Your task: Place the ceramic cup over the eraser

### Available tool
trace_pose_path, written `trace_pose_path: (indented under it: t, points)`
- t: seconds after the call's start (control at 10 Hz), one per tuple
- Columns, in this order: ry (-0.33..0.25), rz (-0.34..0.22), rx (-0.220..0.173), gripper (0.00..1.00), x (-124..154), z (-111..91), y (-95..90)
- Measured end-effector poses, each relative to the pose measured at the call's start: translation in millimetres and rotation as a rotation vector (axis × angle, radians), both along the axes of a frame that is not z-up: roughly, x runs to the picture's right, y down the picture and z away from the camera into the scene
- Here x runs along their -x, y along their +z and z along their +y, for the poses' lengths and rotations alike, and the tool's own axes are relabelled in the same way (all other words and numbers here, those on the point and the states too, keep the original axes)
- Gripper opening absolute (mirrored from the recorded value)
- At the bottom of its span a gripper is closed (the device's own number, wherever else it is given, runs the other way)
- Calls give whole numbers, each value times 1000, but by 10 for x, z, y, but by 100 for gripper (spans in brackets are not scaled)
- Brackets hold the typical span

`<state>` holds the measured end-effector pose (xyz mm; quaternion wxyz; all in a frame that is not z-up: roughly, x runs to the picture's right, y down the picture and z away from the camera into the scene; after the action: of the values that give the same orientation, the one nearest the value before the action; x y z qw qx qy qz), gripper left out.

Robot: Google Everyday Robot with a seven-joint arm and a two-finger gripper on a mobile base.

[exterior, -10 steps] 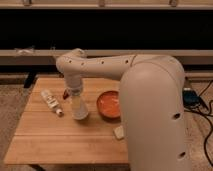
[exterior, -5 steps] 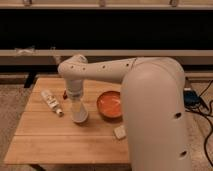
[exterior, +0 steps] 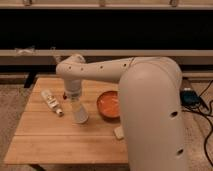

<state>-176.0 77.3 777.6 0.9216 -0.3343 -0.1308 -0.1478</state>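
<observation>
While the pincer tops the ceramic cup, orange bowl sits beside.

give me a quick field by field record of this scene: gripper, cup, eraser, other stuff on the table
gripper: above the ceramic cup, at its top end
ceramic cup: upright on the wooden table, left of the orange bowl
eraser: not visible
orange bowl: right of the cup, partly behind the arm
white bottle: lying left of the cup
pale block: near the front edge, by the arm
</observation>
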Motion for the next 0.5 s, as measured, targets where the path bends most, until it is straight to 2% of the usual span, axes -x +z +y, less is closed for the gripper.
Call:
trace_pose_path:
  t: [0.3, 0.5]
  points:
    - [-30, -30, -14, 80, 95, -192, -82]
    - [-48, -82, -8, 80, 176, -334, -200]
